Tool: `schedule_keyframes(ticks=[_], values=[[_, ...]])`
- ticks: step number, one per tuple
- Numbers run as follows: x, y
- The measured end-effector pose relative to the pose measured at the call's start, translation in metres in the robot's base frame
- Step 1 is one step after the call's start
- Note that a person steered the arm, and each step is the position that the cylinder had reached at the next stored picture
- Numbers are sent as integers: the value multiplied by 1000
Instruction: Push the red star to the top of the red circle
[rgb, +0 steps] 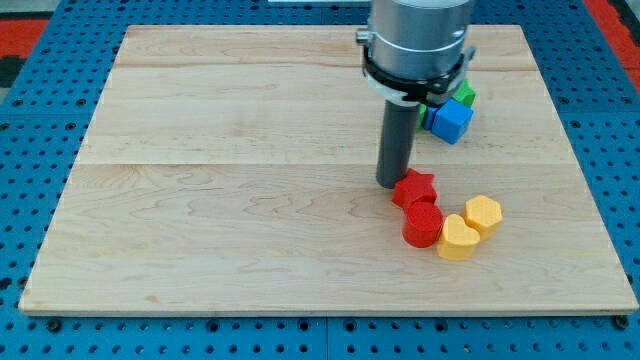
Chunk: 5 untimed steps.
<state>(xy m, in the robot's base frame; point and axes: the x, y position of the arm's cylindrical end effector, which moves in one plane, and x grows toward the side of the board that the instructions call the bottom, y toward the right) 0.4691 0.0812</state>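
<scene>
Camera view, upright rod, my tip (391, 183) touching red star (414, 187)

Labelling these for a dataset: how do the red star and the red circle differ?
Shape: the red star has pointed arms; the red circle is a round cylinder. Place: the star lies nearer the view's top, the circle just below it, touching it. Neighbours: my tip stands against the star's left side, while the circle touches the yellow heart. Both are red and lie flat on the wooden board.
</scene>
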Motion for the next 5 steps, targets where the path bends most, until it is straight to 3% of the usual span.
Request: schedule_keyframes(ticks=[3, 4, 5], values=[[8, 13], [-27, 9], [-28, 8]])
